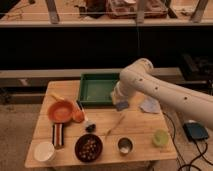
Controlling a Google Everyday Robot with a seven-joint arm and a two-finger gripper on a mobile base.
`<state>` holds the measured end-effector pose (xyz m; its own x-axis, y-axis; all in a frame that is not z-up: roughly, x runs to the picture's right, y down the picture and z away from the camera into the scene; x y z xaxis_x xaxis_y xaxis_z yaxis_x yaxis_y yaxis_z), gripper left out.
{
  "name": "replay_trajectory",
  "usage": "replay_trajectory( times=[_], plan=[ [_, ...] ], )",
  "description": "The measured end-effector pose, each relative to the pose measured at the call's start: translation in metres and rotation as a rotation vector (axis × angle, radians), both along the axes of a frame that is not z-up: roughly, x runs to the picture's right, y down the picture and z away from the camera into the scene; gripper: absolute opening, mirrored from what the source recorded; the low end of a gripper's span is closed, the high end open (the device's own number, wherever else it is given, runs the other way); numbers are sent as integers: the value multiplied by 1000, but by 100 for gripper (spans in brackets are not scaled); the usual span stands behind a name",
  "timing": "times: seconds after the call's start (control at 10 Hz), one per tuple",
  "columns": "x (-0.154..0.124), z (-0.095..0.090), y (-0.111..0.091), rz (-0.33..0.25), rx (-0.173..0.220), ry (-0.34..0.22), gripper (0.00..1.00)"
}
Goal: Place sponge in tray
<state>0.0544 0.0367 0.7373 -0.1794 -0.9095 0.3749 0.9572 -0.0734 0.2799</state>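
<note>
The green tray sits at the back middle of the wooden table. My gripper hangs from the white arm that reaches in from the right. It is just off the tray's front right corner and well above the table. It is shut on a small bluish-grey sponge, which sits outside the tray's rim.
A pale crumpled bag lies right of the gripper. An orange bowl, a striped object, a white bowl, a dark bowl of nuts, a metal cup and a green cup stand in front.
</note>
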Motion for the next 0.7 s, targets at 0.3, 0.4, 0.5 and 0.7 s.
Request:
replay_trajectory(
  times=[0.3,0.4,0.5,0.7],
  plan=[
    [-51,35,-49,18,42,-48,8],
    [-61,49,-61,30,41,-50,13],
    [-74,73,-76,39,39,-49,24],
    [-94,109,-85,53,0,-75,43]
  ],
)
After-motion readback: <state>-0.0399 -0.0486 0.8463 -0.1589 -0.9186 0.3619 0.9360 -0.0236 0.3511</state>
